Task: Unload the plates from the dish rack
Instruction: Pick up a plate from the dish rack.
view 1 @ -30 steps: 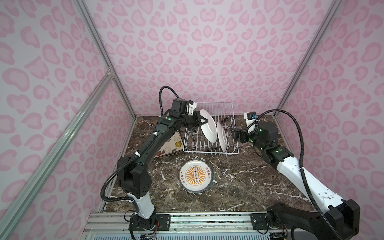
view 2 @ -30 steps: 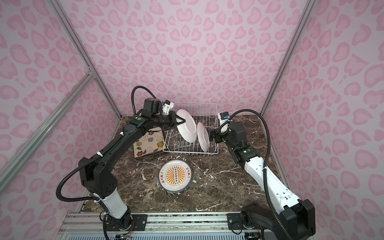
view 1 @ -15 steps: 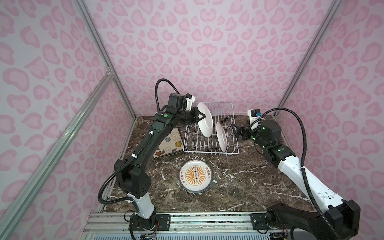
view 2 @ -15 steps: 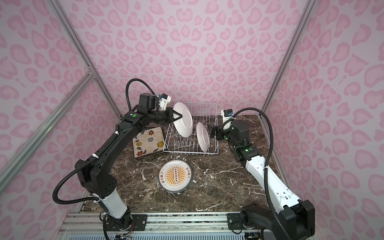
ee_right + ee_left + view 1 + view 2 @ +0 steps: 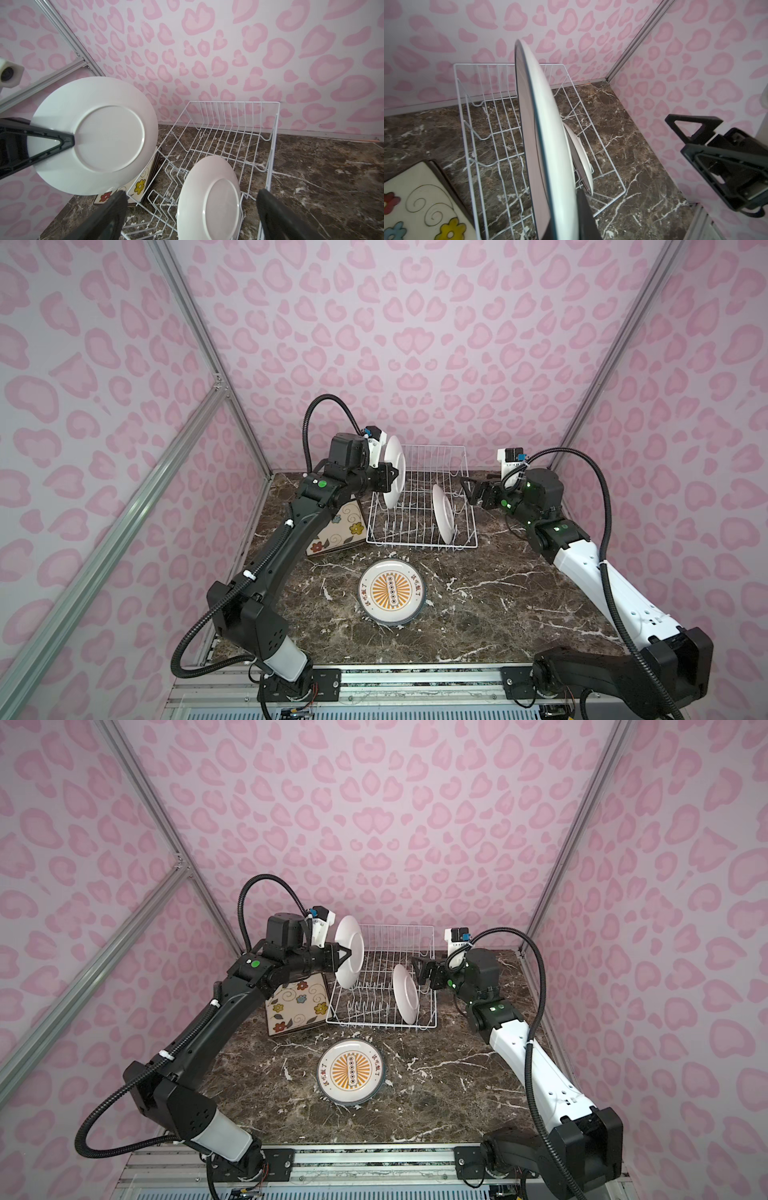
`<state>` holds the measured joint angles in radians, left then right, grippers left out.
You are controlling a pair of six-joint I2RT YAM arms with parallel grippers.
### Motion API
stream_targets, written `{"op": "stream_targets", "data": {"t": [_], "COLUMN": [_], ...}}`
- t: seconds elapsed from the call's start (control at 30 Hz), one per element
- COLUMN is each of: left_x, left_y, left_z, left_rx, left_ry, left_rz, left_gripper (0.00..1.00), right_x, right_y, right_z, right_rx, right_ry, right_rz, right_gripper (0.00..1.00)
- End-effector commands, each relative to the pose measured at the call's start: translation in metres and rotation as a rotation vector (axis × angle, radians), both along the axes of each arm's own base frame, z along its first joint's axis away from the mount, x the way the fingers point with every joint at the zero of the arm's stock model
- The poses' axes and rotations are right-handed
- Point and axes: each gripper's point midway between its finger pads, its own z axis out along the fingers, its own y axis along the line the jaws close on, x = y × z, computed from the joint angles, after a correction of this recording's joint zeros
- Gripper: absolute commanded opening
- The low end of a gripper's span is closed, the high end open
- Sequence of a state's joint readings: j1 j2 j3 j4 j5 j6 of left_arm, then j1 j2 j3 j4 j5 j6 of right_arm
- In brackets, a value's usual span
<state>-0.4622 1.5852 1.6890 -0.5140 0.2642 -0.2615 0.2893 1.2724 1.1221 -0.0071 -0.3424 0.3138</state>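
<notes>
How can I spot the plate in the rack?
Find the white wire rack at the back of the table. A round white plate stands on edge near its right side. Only it sits in the rack; its twin hangs in the air.

At frame left, a round white plate (image 5: 94, 135) is gripped by the left gripper (image 5: 70, 139). At lower centre, a second plate (image 5: 209, 199) is stood in the dish rack (image 5: 234, 116), framed by the spread fingers (image 5: 108, 216) of the right gripper (image 5: 192, 194).
</notes>
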Motion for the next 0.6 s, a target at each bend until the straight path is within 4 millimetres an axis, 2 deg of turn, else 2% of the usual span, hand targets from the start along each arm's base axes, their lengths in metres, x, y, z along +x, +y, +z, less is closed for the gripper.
{"op": "stream_targets", "data": {"t": [0.0,0.27,0.57], "left_x": [0.007,-0.006,-0.016], "left_y": [0.007,0.004,0.008], "left_z": [0.032,0.027,0.009], "left_rx": [0.109,0.266,0.534], "left_ry": [-0.259,-0.431,-0.579], "left_rz": [0.022,-0.036,-0.059], "left_gripper": [0.03,0.03,0.03], "right_x": [0.0,0.004,0.005], "right_y": [0.007,0.016,0.042], "right_z": [0.004,0.005,0.006], "right_rx": [0.039,0.091,0.133], "right_ry": [0.014,0.073,0.171], "right_rz": [0.031,0.066,0.2], "right_gripper": [0.98,0.97,0.93]}}
